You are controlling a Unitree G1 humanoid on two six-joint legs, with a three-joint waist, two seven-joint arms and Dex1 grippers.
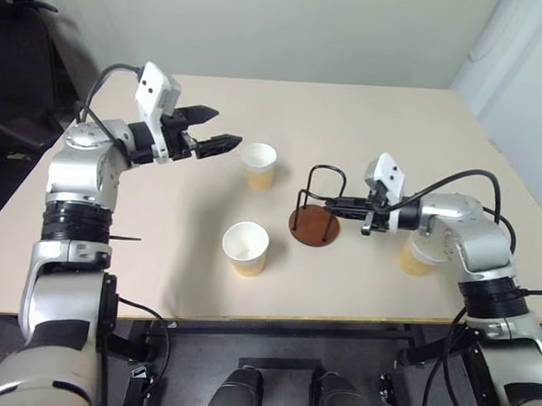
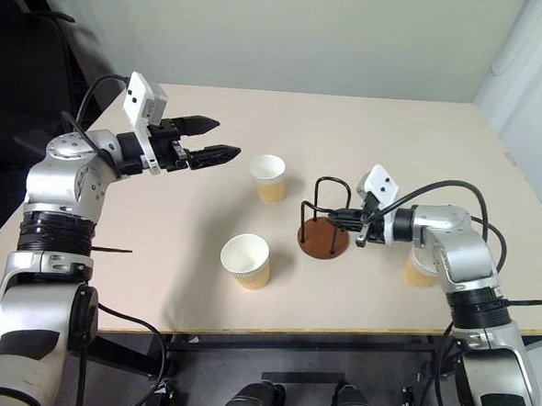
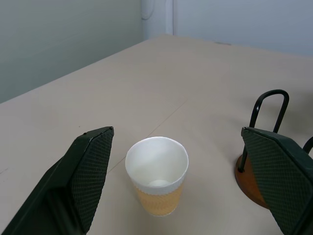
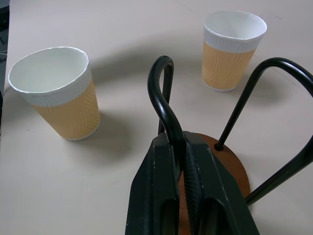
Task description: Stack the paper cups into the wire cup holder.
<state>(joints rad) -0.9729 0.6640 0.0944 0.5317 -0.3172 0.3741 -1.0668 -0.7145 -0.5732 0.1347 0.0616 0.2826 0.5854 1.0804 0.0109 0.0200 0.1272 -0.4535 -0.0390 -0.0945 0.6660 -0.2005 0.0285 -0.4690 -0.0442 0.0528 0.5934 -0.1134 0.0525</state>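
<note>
While its two black fingers are pinched tight on one of the thin wire loops, the right gripper (image 4: 182,147) holds the wire cup holder (image 1: 315,215) by that loop, low over the round reddish-brown base. That holder stands upright on the pale surface (image 1: 386,127), its loops rising straight up from the disc, roughly in the middle between the two arms.

Raised above the surface on the other side, the left gripper (image 1: 207,130) has its fingers spread wide with nothing between them, pointing level toward the far paper cup (image 1: 259,165). This cup stands upright, mouth up, just beyond the fingertips and apart from them.

A second, near paper cup (image 1: 245,248) stands upright closer to the front edge, beside the holder's base. A third paper cup (image 1: 415,258) sits partly hidden behind the right arm, near the right edge.
</note>
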